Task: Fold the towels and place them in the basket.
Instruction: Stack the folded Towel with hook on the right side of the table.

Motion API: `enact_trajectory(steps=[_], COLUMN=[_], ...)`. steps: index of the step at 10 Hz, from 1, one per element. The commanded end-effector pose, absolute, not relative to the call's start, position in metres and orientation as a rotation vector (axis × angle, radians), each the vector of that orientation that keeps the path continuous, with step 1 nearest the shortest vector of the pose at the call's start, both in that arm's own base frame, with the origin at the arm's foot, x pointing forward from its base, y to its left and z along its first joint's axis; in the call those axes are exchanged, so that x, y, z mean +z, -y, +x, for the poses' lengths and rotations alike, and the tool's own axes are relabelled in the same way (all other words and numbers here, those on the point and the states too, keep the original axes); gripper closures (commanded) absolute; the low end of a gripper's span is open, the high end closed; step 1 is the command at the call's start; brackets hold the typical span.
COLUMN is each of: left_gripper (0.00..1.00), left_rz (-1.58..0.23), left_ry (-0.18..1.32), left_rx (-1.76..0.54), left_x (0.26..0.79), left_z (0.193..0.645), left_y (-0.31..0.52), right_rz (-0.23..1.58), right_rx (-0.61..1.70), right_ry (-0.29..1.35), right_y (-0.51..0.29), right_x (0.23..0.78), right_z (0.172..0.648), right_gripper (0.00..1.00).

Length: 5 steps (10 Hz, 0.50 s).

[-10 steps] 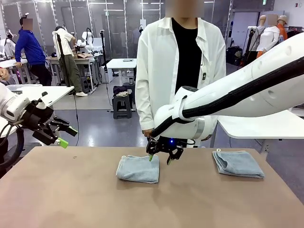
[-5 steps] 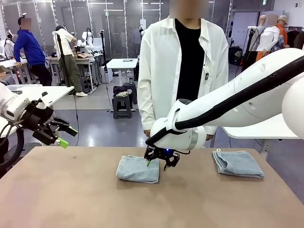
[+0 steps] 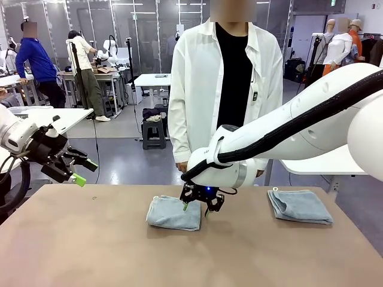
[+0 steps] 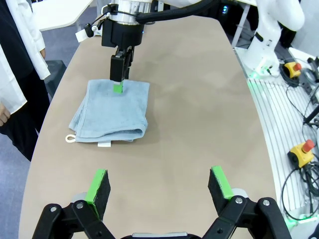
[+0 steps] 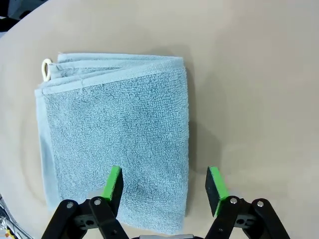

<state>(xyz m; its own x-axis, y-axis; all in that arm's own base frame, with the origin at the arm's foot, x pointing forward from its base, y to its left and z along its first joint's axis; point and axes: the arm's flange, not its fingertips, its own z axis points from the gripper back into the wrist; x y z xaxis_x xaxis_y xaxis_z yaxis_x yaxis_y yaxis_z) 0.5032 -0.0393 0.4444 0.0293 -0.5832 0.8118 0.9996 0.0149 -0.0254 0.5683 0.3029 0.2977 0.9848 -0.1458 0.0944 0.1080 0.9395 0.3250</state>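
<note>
While the left gripper [image 3: 78,170] hangs spread wide above the counter's [image 3: 90,251] left edge exactly as it did a second ago, the right gripper [image 3: 197,205] has come down and slid a little leftward onto the near towel [image 3: 173,213]. It now straddles that towel's right-hand edge: in the right wrist view one green pad [image 5: 113,183] sits over the terry and the other over bare counter just beside the hem. Its jaws have drawn in somewhat since a second ago but remain apart, with no cloth yet pinched between them.

That towel lies already folded near the middle of the counter, toward the far edge, loop tag [image 5: 46,69] at one corner. A second folded towel [image 3: 299,206] rests well apart toward the far right corner, unmoved. I judge this to mean folding is finished for the middle towel and the pick-up for the basket is beginning; the narrowing jaws suggest a grasp on the folded edge is imminent. A shallow bite risks lifting only the top layer and undoing the fold.
</note>
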Motion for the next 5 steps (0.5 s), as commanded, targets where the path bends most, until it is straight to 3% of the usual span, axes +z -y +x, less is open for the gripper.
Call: enact_trajectory(steps=[1, 2, 3, 4, 5], left_gripper=[0.00, 0.00, 0.00, 0.00, 0.00], left_rz=[-0.748, -0.748, -0.748, -0.748, -0.748], left_ry=[0.726, 0.726, 0.726, 0.726, 0.726], left_rx=[-1.418, -1.418, -1.418, -1.418, -1.418], left_x=[0.4455, 0.4455, 0.4455, 0.4455, 0.4455], left_z=[0.5028, 0.5028, 0.5028, 0.5028, 0.5028], left_y=[0.0391, 0.0391, 0.0391, 0.0391, 0.0391], right_rz=[0.310, 0.311, 0.314, 0.312, 0.304], right_rx=[-0.140, -0.136, -0.132, -0.131, -0.132], right_ry=[0.108, 0.104, 0.109, 0.107, 0.106], right_y=[-0.3108, -0.3107, -0.3104, -0.3107, -0.3117], right_x=[0.2968, 0.2966, 0.2965, 0.2967, 0.2968], right_z=[0.5736, 0.5734, 0.5735, 0.5732, 0.5730], right_gripper=[0.35, 0.35, 0.53, 0.40, 0.72])
